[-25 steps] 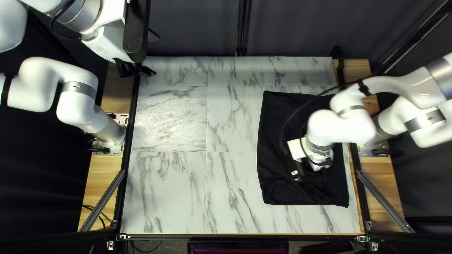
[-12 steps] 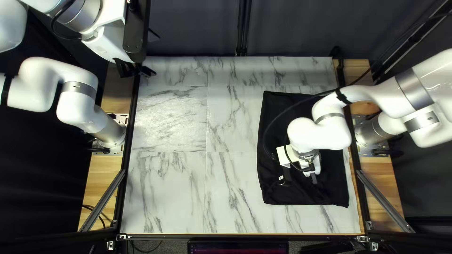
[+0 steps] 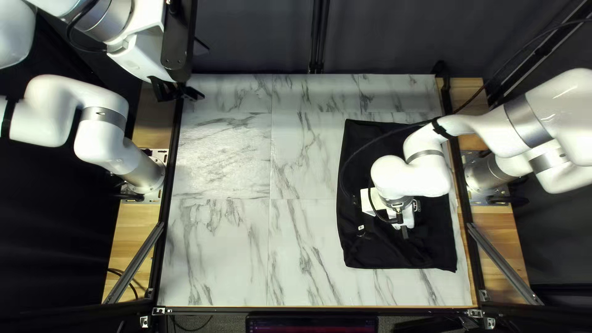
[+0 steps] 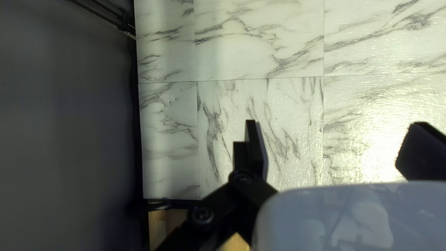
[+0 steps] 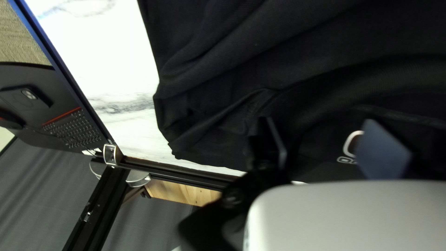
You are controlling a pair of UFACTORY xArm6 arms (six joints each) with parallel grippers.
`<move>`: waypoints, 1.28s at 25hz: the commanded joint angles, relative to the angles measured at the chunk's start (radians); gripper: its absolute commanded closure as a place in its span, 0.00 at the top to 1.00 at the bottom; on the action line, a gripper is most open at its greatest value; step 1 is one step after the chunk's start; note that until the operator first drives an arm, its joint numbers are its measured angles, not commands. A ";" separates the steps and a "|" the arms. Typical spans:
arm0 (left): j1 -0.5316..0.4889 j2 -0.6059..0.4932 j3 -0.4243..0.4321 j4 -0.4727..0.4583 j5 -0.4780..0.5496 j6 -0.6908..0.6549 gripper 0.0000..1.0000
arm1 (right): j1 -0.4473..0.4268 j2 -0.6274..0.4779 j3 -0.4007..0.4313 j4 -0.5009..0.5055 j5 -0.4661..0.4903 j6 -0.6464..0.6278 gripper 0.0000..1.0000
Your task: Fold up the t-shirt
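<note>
Covering the right side of the top left view, the black t-shirt (image 3: 370, 142) lies on the marble-patterned table (image 3: 222, 160), close to the right rim, with pale strips above and below it; a wide bare stretch runs left. The right arm (image 3: 524, 129) reaches in from the right, its gripper (image 3: 394, 230) over the shirt's lower half, a cable (image 3: 376, 140) looping across the upper half. At upper left, the left gripper (image 3: 180, 94) hangs by the table's corner, near the dark curtain (image 3: 253, 37). In the left wrist view, the left gripper (image 4: 337, 146) has its fingers wide apart, only tabletop beyond them. In the right wrist view, the fingers (image 5: 383, 151) stand spread over the cloth, a white print between them; whether they touch it I cannot tell. Past the shirt's corner run the black frame (image 5: 172, 173) and, beyond the rim, a keyboard (image 5: 76, 130).
</note>
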State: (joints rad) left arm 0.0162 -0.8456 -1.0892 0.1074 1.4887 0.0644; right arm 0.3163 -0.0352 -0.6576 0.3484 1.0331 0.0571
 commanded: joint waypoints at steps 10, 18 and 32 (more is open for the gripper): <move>0.000 0.000 0.000 0.000 0.000 0.000 1.00 | 0.281 -0.225 0.159 -0.060 -0.098 0.644 0.90; 0.000 0.000 0.000 0.000 0.000 0.000 1.00 | 0.236 -0.222 0.046 -0.177 0.019 0.722 1.00; 0.000 0.000 0.000 0.000 0.000 0.000 1.00 | -0.223 -0.554 0.269 -0.527 -0.216 -0.247 1.00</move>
State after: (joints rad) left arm 0.0162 -0.8456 -1.0892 0.1074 1.4887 0.0644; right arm 0.2324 -0.5159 -0.4390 -0.1187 0.9137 0.0588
